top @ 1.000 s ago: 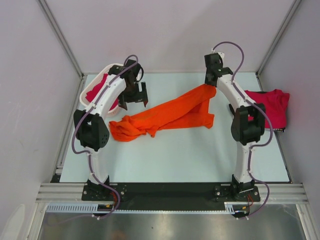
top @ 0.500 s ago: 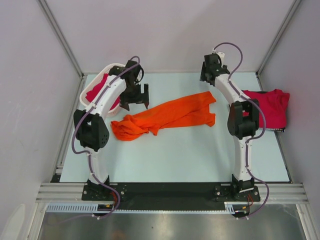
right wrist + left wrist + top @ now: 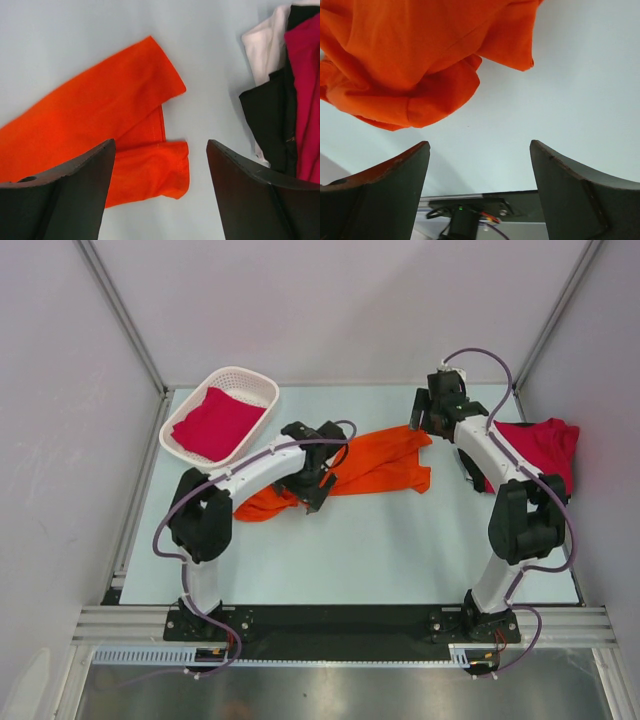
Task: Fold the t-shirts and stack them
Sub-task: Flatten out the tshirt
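Top external view: one orange t-shirt [image 3: 375, 465] lies bunched across the frame's centre, likely awaiting flattening. The left gripper [image 3: 479, 147] hovers by its left part, jaws spread and empty. The right gripper [image 3: 160, 145] hangs above its right sleeve, likewise spread. One red t-shirt [image 3: 215, 423] waits in the single white basket [image 3: 243, 371] upper left. A second red t-shirt [image 3: 545, 445] lies at the right edge, seemingly the stack.

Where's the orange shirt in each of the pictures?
Top view: the orange t-shirt lies crumpled across the middle of the table.
Left wrist view: it fills the top left.
Right wrist view: one end of it lies flat in the left half.
Shared landmark: the pale table under the shirt shows in all three views.
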